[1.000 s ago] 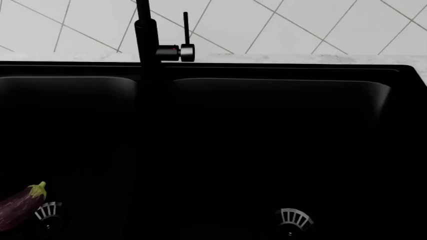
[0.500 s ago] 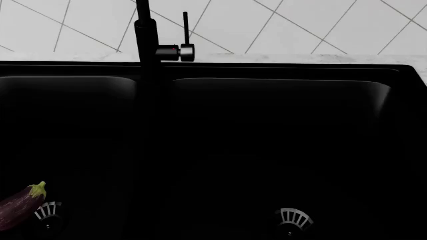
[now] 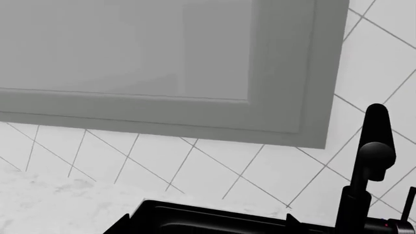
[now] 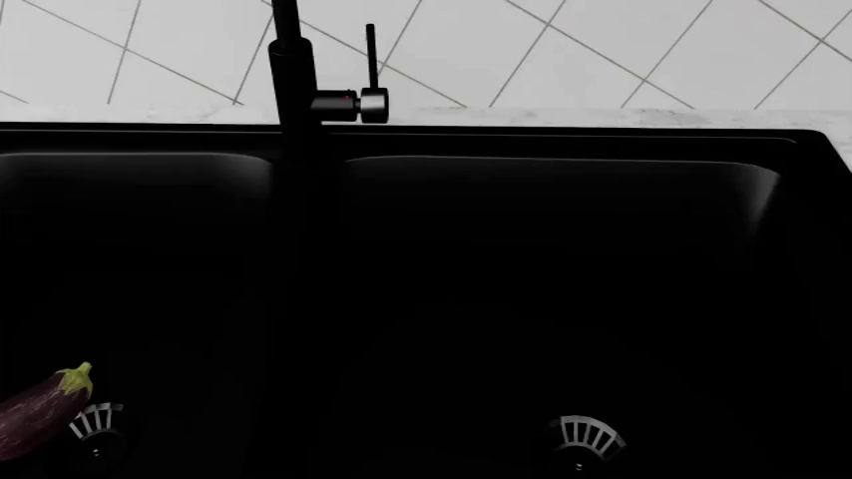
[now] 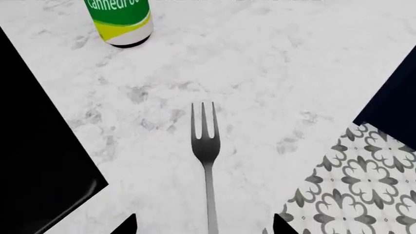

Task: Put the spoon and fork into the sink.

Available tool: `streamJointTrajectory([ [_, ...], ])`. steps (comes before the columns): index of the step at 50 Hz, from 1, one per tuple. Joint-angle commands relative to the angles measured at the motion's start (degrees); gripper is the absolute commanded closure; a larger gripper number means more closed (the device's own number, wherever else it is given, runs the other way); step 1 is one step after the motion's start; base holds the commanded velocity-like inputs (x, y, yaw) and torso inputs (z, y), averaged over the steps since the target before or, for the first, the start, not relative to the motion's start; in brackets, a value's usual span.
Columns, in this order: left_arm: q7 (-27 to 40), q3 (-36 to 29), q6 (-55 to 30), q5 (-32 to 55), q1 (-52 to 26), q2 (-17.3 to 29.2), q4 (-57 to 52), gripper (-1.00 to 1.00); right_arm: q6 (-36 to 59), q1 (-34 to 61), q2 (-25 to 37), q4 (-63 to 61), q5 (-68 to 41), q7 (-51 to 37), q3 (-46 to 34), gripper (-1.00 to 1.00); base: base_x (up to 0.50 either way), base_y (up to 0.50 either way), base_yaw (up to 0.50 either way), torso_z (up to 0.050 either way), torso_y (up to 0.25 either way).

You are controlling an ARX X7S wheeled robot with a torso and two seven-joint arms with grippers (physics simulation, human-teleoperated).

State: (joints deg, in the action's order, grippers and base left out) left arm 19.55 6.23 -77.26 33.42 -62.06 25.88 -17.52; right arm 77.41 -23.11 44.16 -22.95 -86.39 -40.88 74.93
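1. Eggplant is lying in the sink's left basin beside a drain strainer, exactly as a second ago; nothing is moving in the head view.
2. Fork is lying on the marble counter under the right wrist, near a green can.
3. Spoon is showing nowhere; both grippers' jaws are parted.

Lighting: even, diffuse, source not discernible. Renders sharp throughout; no blur, glare or edge distortion. Sink basins nearly featureless black in head view, detail lost. Marble surface bright, evenly lit; fork casts almost no shadow.
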Motion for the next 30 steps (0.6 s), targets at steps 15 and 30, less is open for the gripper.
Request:
streamJointTrajectory([
  [15,-0.39,0.55,-0.69,-0.68,-0.18,-0.99,0.00,-1.00,-2.68,-0.73,-3.77,1.37,6.60,5.09,-3.43,1.00,0.00,0.00,0.00,-0.001,0.000],
  [30,-0.37,1.02,-0.71,0.00,-0.12,-0.82,0.03,-1.00,-1.71,-1.40,-1.30,-1.82,3.40,3.99,-0.90,1.00,0.00,0.00,0.00,-0.001,0.000],
])
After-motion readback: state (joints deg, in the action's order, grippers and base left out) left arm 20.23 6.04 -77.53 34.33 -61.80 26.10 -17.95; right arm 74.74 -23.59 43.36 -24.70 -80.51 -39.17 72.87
